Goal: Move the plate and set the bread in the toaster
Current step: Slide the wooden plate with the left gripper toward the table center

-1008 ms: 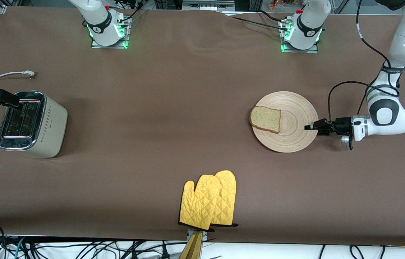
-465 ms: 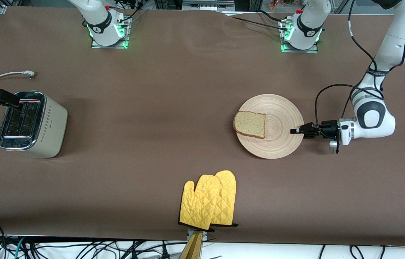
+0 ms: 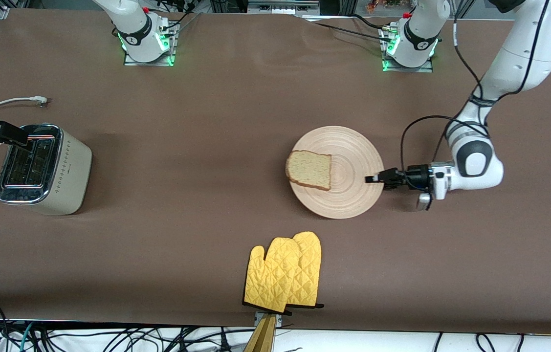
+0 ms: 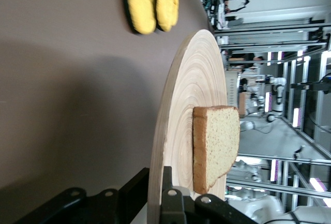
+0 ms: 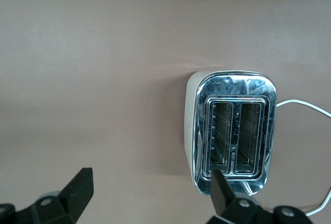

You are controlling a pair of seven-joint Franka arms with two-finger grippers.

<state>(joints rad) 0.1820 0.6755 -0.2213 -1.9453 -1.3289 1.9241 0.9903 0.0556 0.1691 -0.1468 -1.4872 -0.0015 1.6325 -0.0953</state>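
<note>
The round beige plate (image 3: 353, 151) is held in the air over the table's middle, and the slice of bread (image 3: 309, 169) rests on its part toward the right arm's end. My left gripper (image 3: 373, 179) is shut on the plate's rim at the side toward the left arm's end. In the left wrist view the plate (image 4: 186, 105) passes between the two black fingers (image 4: 168, 198), with the bread (image 4: 217, 146) lying flat on it. The cream toaster (image 3: 45, 168) stands at the right arm's end, both slots empty. My right gripper (image 3: 11, 134) hovers open over the toaster (image 5: 232, 131), nothing between its fingers.
A pair of yellow oven mitts (image 3: 285, 271) lies near the table's front edge, nearer the camera than the plate. The toaster's white cord (image 3: 11, 102) trails on the table beside it. Bare brown table stretches between toaster and plate.
My left gripper has lifted the plate with the bread on it and carried it above the table toward the right arm's end. The right gripper and toaster have not moved.
</note>
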